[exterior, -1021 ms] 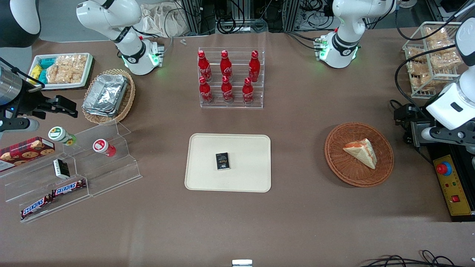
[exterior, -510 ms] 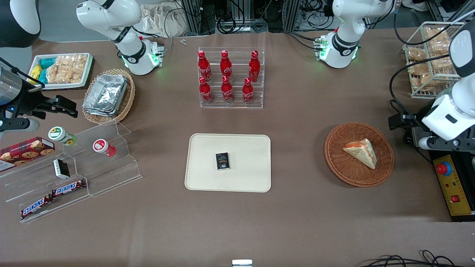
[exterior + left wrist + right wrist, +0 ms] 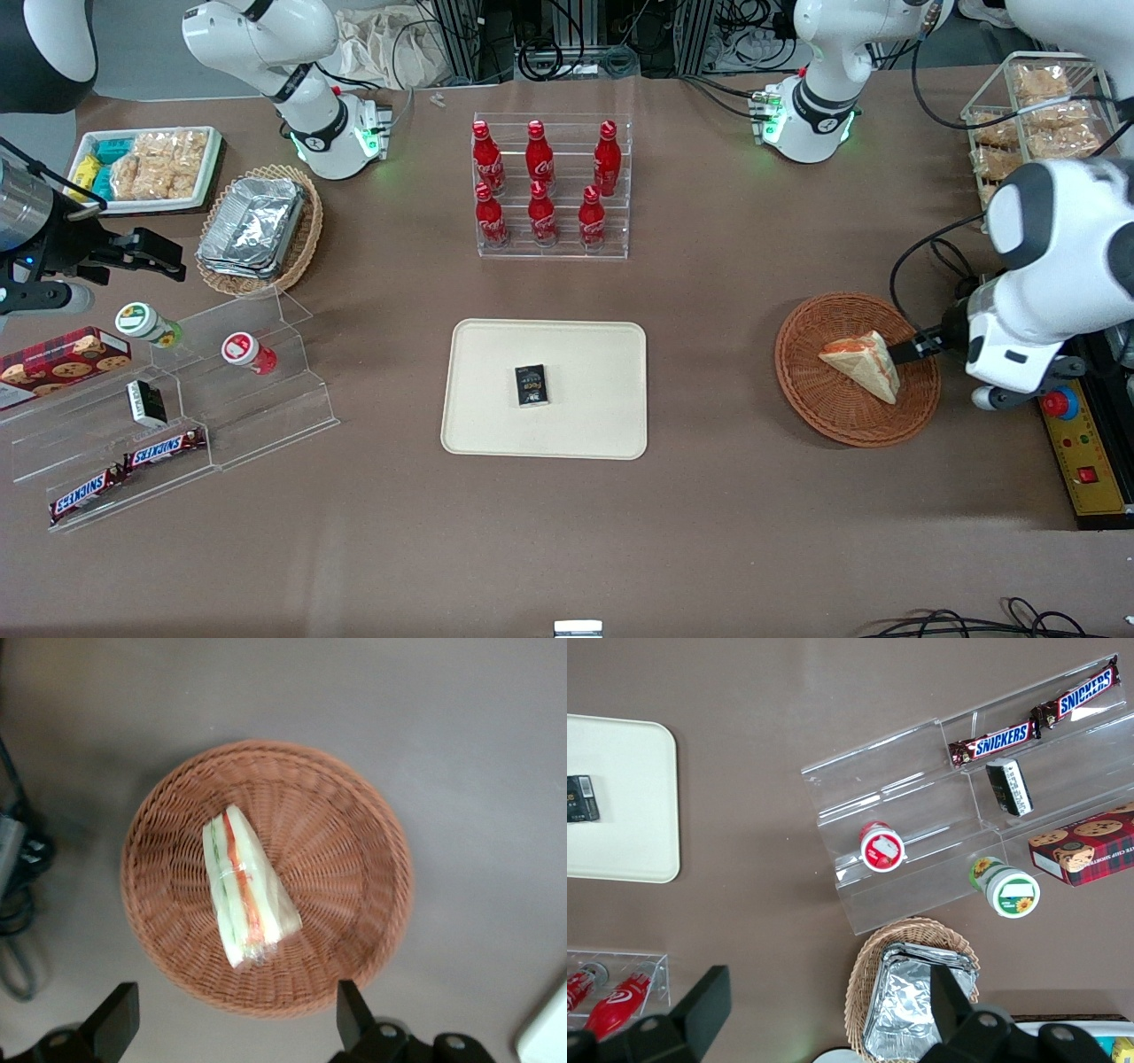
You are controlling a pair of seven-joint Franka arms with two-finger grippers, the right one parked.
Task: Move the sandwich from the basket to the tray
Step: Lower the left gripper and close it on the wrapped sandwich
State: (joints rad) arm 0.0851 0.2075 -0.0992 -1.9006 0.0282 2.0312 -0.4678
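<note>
Green and orange filling layers are shown only by wrist view; sandwich (image 3: 246,893) in basket (image 3: 372,859) lies below wide-open, empty gripper (image 3: 232,1028).

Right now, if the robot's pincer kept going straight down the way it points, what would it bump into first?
Most likely the sandwich. The open pincer points down over the basket, its fingers apart near the rim closest to the working arm. Depth is unclear, so it might touch the wicker first.

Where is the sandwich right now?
The white triangular sandwich lies in the round reddish-brown wicker basket, toward the working arm's end; the open end effector hovers above it.
</note>
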